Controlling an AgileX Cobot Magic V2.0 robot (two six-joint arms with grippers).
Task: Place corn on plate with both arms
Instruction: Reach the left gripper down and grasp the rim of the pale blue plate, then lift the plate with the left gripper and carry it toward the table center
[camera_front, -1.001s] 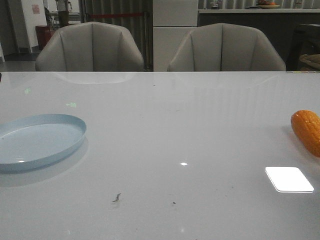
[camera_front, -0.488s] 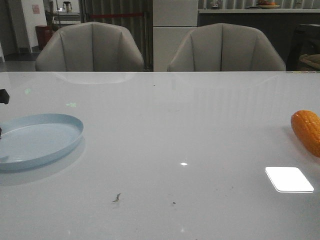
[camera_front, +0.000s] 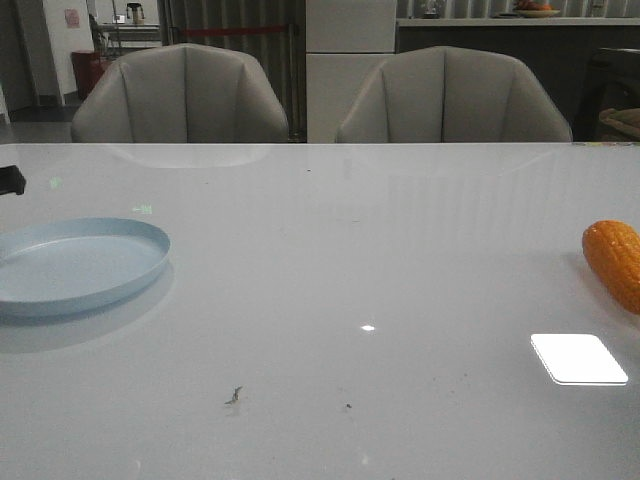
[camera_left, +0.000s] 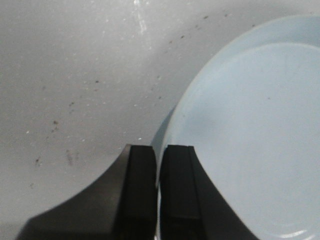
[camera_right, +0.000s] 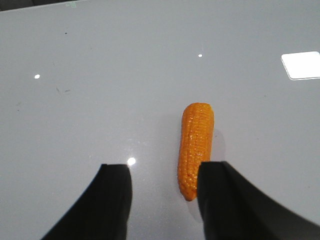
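- The corn (camera_front: 613, 262) lies flat on the table (camera_front: 380, 260) at its far right edge, about 3 o'clock from the table's middle, untouched and well apart from the plate (camera_front: 80, 266) at 9 o'clock.
- The plate looks tipped, its near rim raised off the table with a shadow under it; I judge the left arm is lifting it so it can be carried toward the corn.
- The left gripper (camera_left: 159, 190) has its fingers (camera_left: 141, 190) pressed together on the plate's rim, a pinch that suits such a thin edge.
- The right gripper (camera_right: 162, 200) hangs above the corn with its fingers (camera_right: 114, 200) spread wide; one finger hides the corn's side, but does not touch it.
- That spread probably readies a grasp across the cob.
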